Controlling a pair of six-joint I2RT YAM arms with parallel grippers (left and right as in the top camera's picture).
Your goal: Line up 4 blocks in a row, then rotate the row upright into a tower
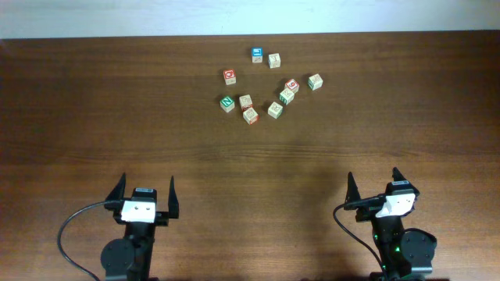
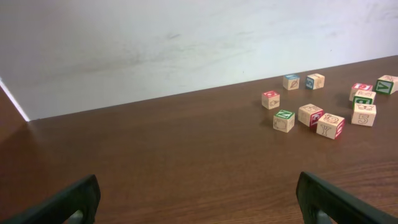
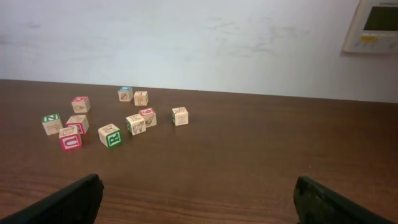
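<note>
Four blocks lie in a loose group at the far middle of the table. The green "N" block [image 1: 226, 103] [image 2: 283, 120] [image 3: 51, 123] is leftmost. A pale tan block [image 1: 245, 101] [image 2: 310, 114] sits right beside it. The block with red-orange marks [image 1: 250, 115] [image 2: 330, 126] [image 3: 70, 137] is just in front of that. Another pale tan block [image 1: 275, 109] [image 3: 110, 135] lies to the right. My left gripper [image 1: 147, 187] [image 2: 198, 193] and right gripper [image 1: 373, 183] [image 3: 199, 193] hover near the front edge, both open and empty, far from the blocks.
Behind the group are a blue-faced cube [image 1: 256, 54], a tan cube [image 1: 274, 60] and a red "O" cube [image 1: 230, 76]. To the right lie a green cube [image 1: 287, 95], a red-faced cube [image 1: 291, 84] and another cube [image 1: 314, 81]. A white wall runs behind the table.
</note>
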